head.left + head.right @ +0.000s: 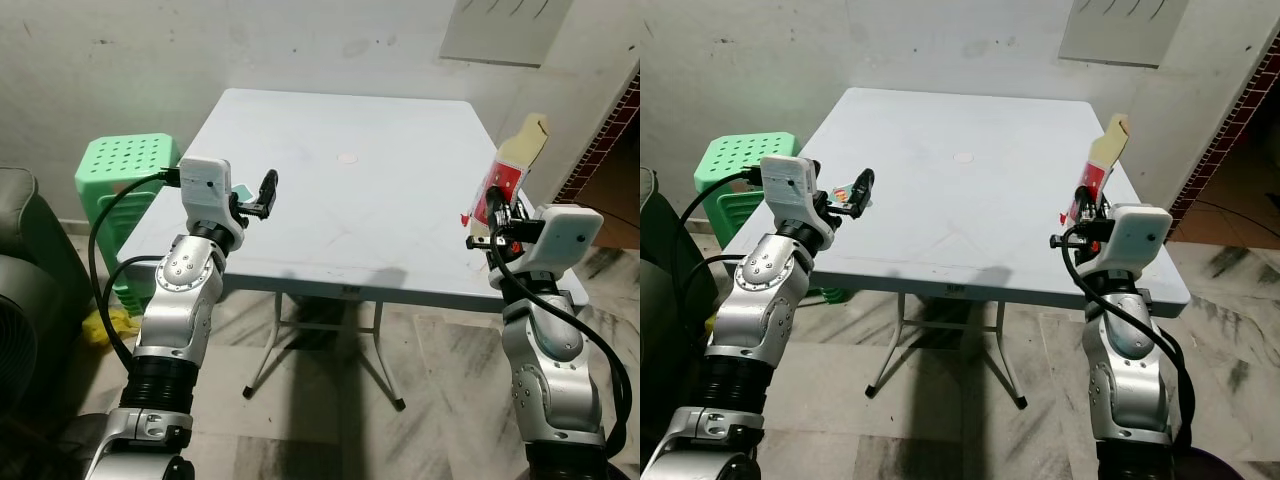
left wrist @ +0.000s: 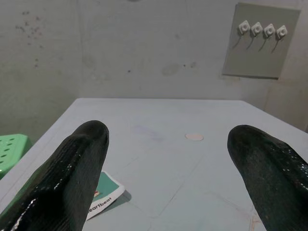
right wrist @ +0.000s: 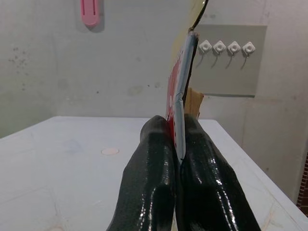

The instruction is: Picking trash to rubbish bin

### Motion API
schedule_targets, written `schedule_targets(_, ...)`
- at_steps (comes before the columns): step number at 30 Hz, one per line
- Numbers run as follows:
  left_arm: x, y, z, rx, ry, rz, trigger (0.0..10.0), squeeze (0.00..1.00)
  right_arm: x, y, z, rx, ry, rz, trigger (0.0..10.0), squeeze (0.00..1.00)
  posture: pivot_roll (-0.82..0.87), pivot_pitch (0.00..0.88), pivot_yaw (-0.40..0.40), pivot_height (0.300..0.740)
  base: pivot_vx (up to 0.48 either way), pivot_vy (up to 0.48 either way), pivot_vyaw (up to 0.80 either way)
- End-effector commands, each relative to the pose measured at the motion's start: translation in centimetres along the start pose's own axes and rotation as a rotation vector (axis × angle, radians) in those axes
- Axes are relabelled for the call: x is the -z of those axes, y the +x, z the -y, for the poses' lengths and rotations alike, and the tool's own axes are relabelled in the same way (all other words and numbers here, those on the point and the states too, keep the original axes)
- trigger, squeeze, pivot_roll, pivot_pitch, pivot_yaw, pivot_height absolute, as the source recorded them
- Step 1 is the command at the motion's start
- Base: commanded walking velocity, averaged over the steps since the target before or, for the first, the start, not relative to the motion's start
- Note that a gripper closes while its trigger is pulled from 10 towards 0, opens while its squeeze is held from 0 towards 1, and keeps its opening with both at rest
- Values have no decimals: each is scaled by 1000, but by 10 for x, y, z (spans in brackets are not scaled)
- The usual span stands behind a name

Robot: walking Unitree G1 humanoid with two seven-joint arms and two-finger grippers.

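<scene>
My right gripper (image 1: 495,214) is shut on a flattened tan carton with red print (image 1: 515,165), held upright above the right edge of the pale table (image 1: 380,210). The right wrist view has the carton (image 3: 181,86) pinched edge-on between the two fingers (image 3: 154,168). Over the table's left edge my left gripper (image 1: 264,195) hovers open with nothing between its fingers. A small teal and white wrapper (image 2: 103,198) lies flat on the table just under the left finger (image 2: 72,178); it is also seen as a bit of colour by the gripper (image 1: 845,190).
A small white disc (image 1: 347,158) lies near the table's middle. A green plastic stool (image 1: 125,165) stands by the table's left side, a dark sofa (image 1: 20,260) further left. Something yellow (image 1: 105,322) lies on the floor. A panel with four hooks is on the wall behind.
</scene>
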State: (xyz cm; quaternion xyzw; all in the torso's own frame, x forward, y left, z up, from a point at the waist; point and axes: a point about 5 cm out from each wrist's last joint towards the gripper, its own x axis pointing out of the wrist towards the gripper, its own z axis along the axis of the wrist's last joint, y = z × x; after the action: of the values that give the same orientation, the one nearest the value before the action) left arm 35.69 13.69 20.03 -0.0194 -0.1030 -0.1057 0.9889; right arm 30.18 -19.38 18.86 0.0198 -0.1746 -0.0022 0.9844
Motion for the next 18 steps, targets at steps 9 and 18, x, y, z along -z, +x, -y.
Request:
schedule_targets(9, 3, -2, 6, 13, 2, -8, 10000, 0, -7, -3, 8, 22, -19, 22, 10000, 0, -66, 0, -17, 740, 0, 0, 0)
schedule_targets(18, 4, -2, 4, 12, 0, -12, 10000, 0, -6, -4, 9, 26, -19, 18, 10000, 0, -66, 0, -18, 740, 0, 0, 0)
